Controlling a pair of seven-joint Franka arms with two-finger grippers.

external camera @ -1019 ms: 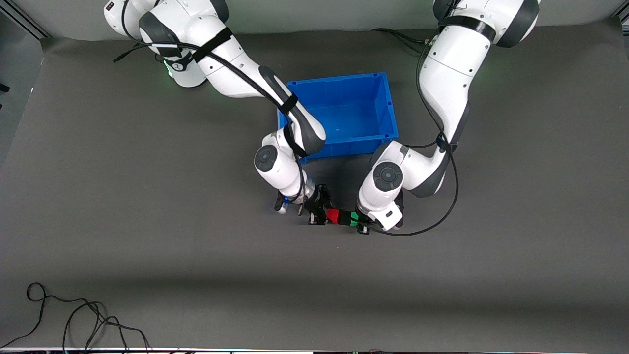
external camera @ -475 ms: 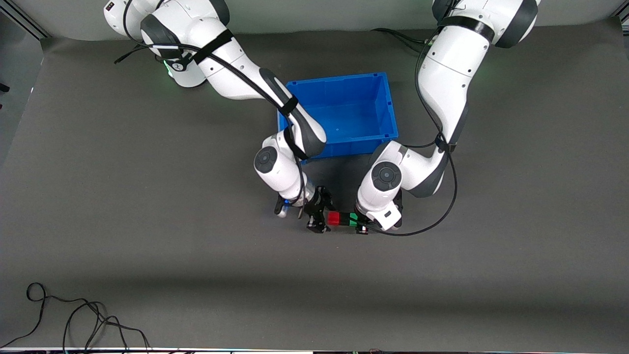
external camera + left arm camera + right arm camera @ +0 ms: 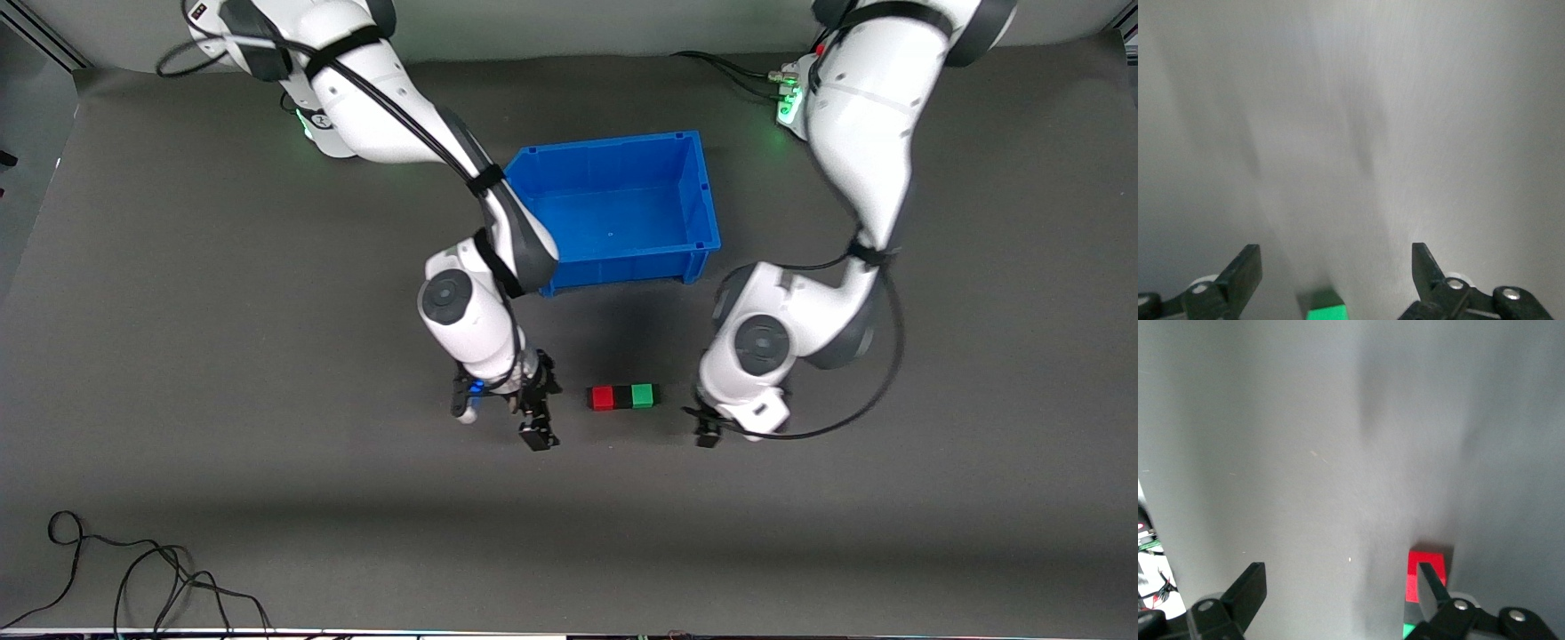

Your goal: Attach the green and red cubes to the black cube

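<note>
The red cube [image 3: 603, 397], the black cube [image 3: 622, 397] and the green cube [image 3: 642, 395] lie joined in one row on the dark table mat, black in the middle, nearer to the front camera than the blue bin. My right gripper [image 3: 500, 420] is open and empty beside the red end of the row. My left gripper [image 3: 722, 433] is open and empty beside the green end. The left wrist view shows the open left gripper [image 3: 1335, 257] with the green cube [image 3: 1323, 305] past it. The right wrist view shows the open right gripper [image 3: 1341, 577] and the red cube [image 3: 1426, 573].
An empty blue bin [image 3: 613, 147] stands between the two arms' bases and the cubes. A loose black cable [image 3: 133, 578] lies near the front edge at the right arm's end of the table.
Both grippers have let go of the cube row and drawn apart from it, each toward its own end of the table. The joined row now lies alone on the mat.
</note>
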